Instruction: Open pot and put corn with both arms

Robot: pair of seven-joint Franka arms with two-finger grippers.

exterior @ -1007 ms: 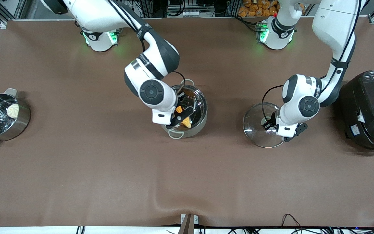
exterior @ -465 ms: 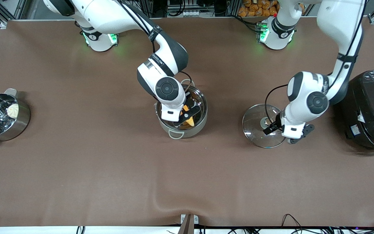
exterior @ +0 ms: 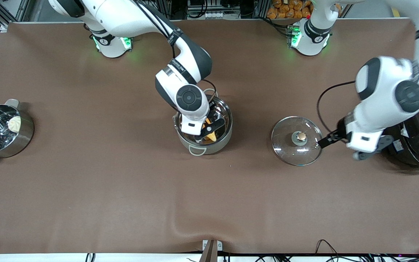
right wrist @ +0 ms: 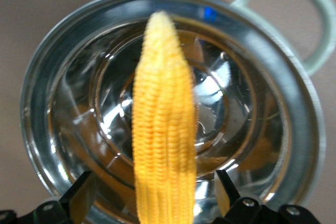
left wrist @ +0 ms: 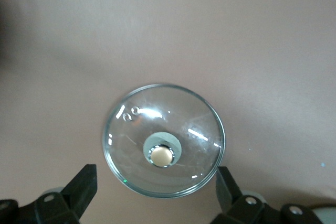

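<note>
The shiny steel pot (exterior: 227,117) stands open at mid table. My right gripper (exterior: 207,129) is over it, fingers spread wide. The yellow corn (exterior: 212,137) lies lengthwise between them in the pot, with a gap on each side in the right wrist view (right wrist: 164,129), where the pot's wall (right wrist: 58,108) rings it. The glass lid (exterior: 286,145) with its brass knob (exterior: 301,137) lies flat on the table toward the left arm's end. My left gripper (exterior: 347,147) is open and empty, up over the lid's edge beside the cooker. The lid is in the middle of the left wrist view (left wrist: 191,124).
A big black cooker (exterior: 418,127) stands at the left arm's end, close by my left hand. A steel pot with a perforated insert and a white bun (exterior: 2,129) stands at the right arm's end. The cloth wrinkles near the front edge (exterior: 180,225).
My left gripper let go of the lid's knob, rose and swung toward the cooker; the lid stays on the table. My right gripper opened wide around the corn.
</note>
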